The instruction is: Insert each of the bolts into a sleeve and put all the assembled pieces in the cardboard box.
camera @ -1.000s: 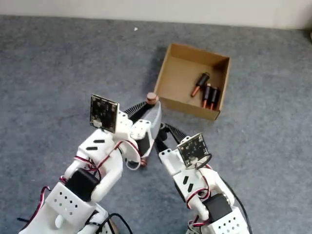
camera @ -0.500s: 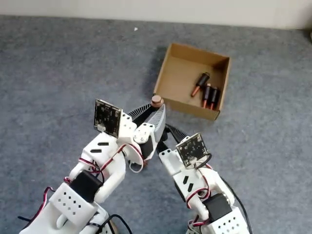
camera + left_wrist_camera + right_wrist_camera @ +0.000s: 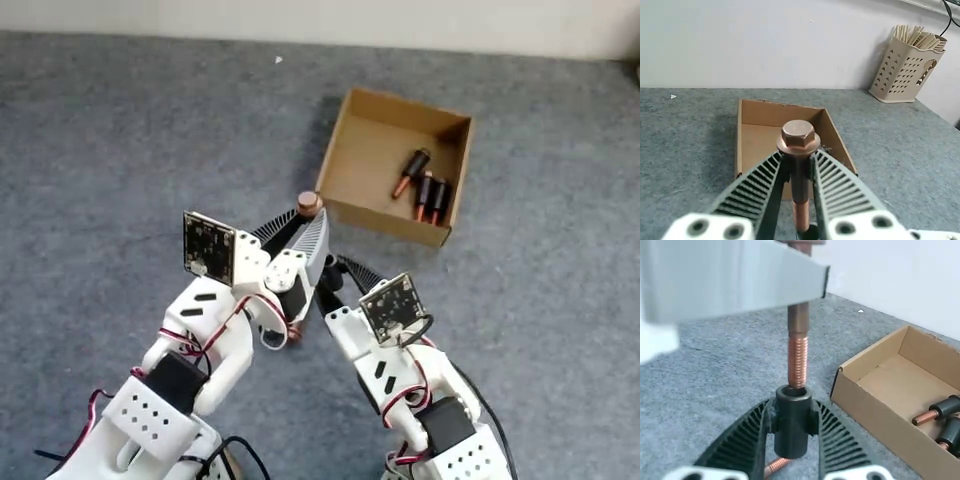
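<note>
- Copper bolt (image 3: 798, 137) stands upright just beside the cardboard box (image 3: 365, 160), clamped in the left gripper (image 3: 798, 159), with its thread tip at the mouth of the black sleeve (image 3: 791, 432).
- The right gripper (image 3: 791, 412) is closed around that sleeve.
- Three assembled pieces (image 3: 424, 188) lie inside the box. This pair is not yet joined.
- A second bolt (image 3: 774, 468) lies on the table (image 3: 120, 130) near the box, so I judge more work is left.

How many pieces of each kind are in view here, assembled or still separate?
Assembled pieces in the cardboard box: 3
Bare bolts: 2, one bolt in the left end effector, another bolt lying on the table
Bare sleeve, in the right end effector: 1
Cardboard box: 1
Total: 7
</note>
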`<action>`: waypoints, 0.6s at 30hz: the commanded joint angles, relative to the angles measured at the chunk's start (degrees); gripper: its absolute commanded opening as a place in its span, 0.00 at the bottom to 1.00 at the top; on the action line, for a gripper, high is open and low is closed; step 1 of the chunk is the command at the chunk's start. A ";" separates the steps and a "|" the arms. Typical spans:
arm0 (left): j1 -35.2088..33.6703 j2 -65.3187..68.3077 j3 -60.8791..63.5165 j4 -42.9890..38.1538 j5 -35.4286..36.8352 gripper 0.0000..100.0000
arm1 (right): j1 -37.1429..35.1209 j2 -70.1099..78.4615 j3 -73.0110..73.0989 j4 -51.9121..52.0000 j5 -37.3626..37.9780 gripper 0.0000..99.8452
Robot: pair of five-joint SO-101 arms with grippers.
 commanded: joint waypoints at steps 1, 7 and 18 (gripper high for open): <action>1.98 0.04 -0.04 1.14 -3.34 0.01 | -0.31 -1.27 5.05 -2.33 0.35 0.00; 3.03 0.04 0.22 1.23 -4.84 0.01 | -0.31 -1.27 5.41 -2.33 0.35 0.00; 4.53 0.04 -0.13 1.32 -4.75 0.01 | 2.42 -1.27 5.41 -2.24 0.26 0.00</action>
